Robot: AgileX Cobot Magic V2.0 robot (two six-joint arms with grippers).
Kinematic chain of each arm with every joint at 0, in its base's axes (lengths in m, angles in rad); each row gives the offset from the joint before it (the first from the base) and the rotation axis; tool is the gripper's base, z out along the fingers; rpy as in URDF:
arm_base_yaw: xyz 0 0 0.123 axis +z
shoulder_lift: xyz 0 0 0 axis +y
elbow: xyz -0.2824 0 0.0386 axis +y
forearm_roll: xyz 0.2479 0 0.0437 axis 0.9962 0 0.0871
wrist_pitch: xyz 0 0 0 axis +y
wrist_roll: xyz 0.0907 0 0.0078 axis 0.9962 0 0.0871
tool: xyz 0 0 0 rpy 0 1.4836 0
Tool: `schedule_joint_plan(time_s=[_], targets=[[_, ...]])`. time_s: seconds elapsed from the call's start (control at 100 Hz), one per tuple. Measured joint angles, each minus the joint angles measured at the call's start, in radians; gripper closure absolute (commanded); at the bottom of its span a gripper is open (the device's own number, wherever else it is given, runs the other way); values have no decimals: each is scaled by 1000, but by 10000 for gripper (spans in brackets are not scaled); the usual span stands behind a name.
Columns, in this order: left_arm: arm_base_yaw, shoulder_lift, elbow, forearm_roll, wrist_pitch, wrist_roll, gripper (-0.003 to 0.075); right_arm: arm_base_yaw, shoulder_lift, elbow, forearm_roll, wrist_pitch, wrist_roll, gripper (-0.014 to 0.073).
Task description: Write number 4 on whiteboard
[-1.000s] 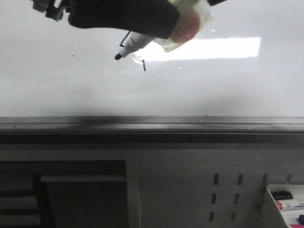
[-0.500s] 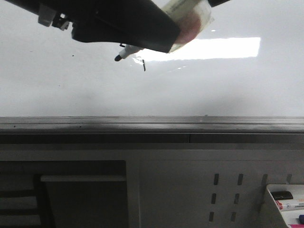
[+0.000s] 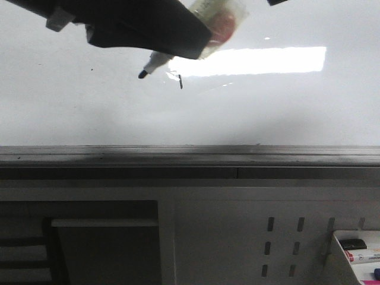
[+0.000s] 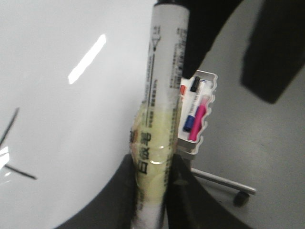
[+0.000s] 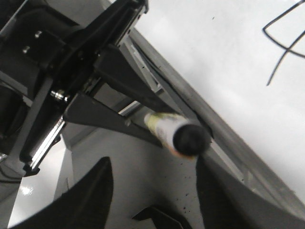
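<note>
The whiteboard (image 3: 267, 113) fills the upper front view, with a bright glare on it. My left gripper (image 3: 199, 43) is shut on a white marker (image 3: 155, 61) wrapped in yellowish tape, its black tip just off the board's surface, left of the number 4. Of the number 4 (image 3: 180, 82) only the short vertical stroke shows here; the gripper hides the remainder. In the left wrist view the jaws (image 4: 152, 167) clamp the marker (image 4: 164, 86). In the right wrist view the number 4 (image 5: 285, 44) shows only in part. My right gripper (image 5: 152, 191) is open and empty, behind the marker's capped end (image 5: 190, 139).
The board's grey frame edge (image 3: 190, 155) runs across the front view. Below it stands a perforated panel (image 3: 279, 243). A white tray (image 3: 341, 264) with spare markers hangs at the lower right; it also shows in the left wrist view (image 4: 202, 145).
My left gripper has shifted a little left with the marker. The tip has moved slightly left and down, away from the vertical stroke. The angled stroke is now hidden behind the gripper.
</note>
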Motion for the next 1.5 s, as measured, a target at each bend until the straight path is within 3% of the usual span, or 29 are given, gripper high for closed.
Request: schedule_joint_plan(time_s=[0.13,0.27,0.4,0.55,0.68,0.8,1.5], targets=[[0,-87,63,-43,-183,-44,741,-96,-76,0,0,-61,0,190],[0,-192,152,-201,-436,-57,741,-183,-178,19,4,-149,0,190],[0,-220,179,-287,-579,-84,741,-199,-248,78,31,-259,0,190],[0,-168,170,-237,-688,-234,741,-200,-276,135,67,-315,0,190],[2,-92,143,-92,-721,-427,741,-200,-277,153,71,-319,0,190],[2,-14,111,-21,-721,-513,741,-200,-277,155,72,-319,0,190],[0,129,49,15,-770,-539,740,-200,-277,155,75,-319,0,190]])
